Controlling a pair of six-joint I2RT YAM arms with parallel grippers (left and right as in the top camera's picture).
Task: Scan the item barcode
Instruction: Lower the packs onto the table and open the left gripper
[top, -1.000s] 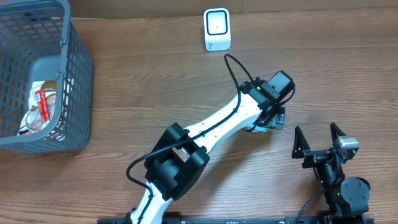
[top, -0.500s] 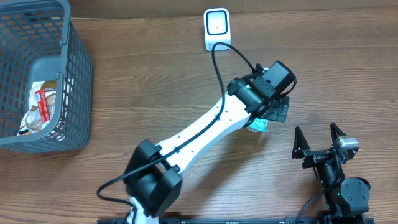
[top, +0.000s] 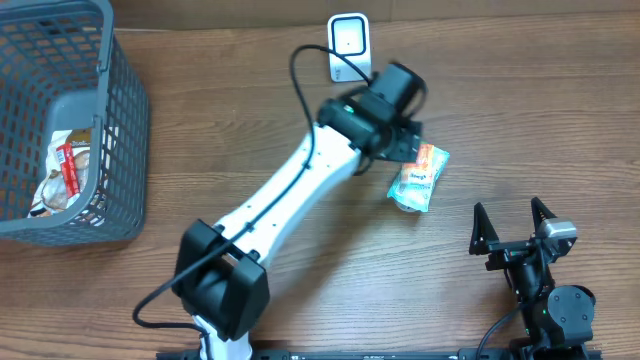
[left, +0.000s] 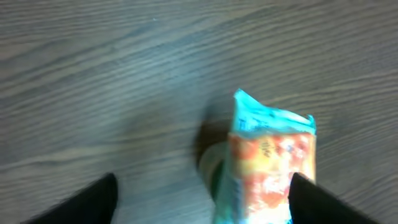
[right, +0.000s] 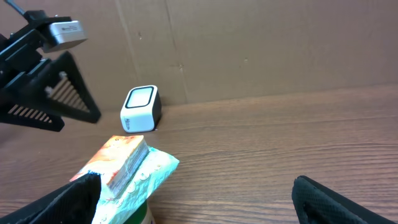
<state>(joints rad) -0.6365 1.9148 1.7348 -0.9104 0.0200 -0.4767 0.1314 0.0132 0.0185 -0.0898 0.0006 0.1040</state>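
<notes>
Two arms share the wooden table (top: 560, 110). From overhead, the left arm (top: 290, 190) stretches from 7 o'clock out toward 1 o'clock, and its wrist hangs between the scanner and the snack packet (top: 418, 175). The orange and teal packet lies a little to 3 o'clock of the table's middle, at 5 o'clock of the white scanner (top: 349, 47), near it but apart. The scanner stands at the 12 o'clock edge.

In the left wrist view the left gripper (left: 202, 180) has its fingers spread wide. The packet lies well below them, in the view close to the finger at 4 o'clock (left: 323, 199) and well apart from the one at 8 o'clock. The view is blurred, but that nearer finger does not touch the packet.

The right gripper (top: 507, 205) waits at 4 o'clock with its fingers splayed, gripping nothing, and the packet lies at 10 o'clock of it.

A grey basket (top: 128, 150) at 9 o'clock holds a few wrappers (top: 68, 165)
</notes>
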